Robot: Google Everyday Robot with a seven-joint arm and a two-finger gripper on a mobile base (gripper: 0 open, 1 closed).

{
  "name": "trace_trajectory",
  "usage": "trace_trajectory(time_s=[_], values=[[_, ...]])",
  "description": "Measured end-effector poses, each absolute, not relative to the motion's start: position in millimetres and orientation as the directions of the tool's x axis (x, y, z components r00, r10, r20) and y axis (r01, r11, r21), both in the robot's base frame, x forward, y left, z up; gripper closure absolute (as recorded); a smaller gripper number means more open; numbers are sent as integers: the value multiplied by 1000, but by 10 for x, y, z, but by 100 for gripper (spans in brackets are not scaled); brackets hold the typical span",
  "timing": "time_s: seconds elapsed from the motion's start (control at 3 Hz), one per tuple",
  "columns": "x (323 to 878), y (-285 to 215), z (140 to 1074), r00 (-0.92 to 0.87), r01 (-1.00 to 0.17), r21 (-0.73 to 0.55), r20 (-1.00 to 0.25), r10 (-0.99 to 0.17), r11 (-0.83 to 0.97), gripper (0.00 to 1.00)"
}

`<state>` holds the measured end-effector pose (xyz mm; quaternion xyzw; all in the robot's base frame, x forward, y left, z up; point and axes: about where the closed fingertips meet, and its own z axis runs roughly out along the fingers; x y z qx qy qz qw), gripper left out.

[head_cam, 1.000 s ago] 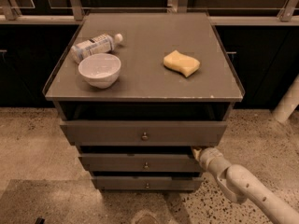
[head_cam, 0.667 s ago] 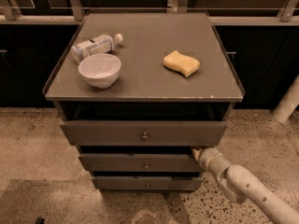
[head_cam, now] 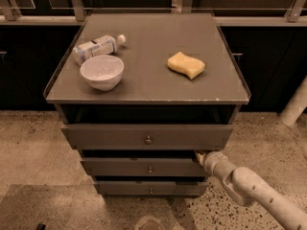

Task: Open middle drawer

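Observation:
The middle drawer [head_cam: 120, 167] is the second of three dark grey fronts on the cabinet, with a small round metal knob [head_cam: 149, 169] at its centre. It stands slightly behind the top drawer front [head_cam: 105, 136] and slightly ahead of the bottom one [head_cam: 120, 188]. My gripper [head_cam: 200, 155] comes in from the lower right on a white arm [head_cam: 249, 186]. Its tip sits at the right end of the middle drawer's top edge, in the dark gap under the top drawer. The fingertips are hidden there.
On the cabinet top [head_cam: 148, 75] lie a plastic bottle on its side [head_cam: 96, 47], a white bowl [head_cam: 101, 71] and a yellow sponge [head_cam: 186, 64]. Speckled floor surrounds the cabinet. A white post [head_cam: 295, 104] stands at right. Dark cabinets run behind.

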<state>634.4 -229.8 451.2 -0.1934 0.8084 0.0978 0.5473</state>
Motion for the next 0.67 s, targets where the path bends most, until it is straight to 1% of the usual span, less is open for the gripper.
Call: trace_trajectory(time_s=[0.33,0.67], values=[[6340,-2154,4470,-342,-456,-50,-912,-226,889,100],[6267,-1658,4400,-416,-592,2,-858,-303,806,100]])
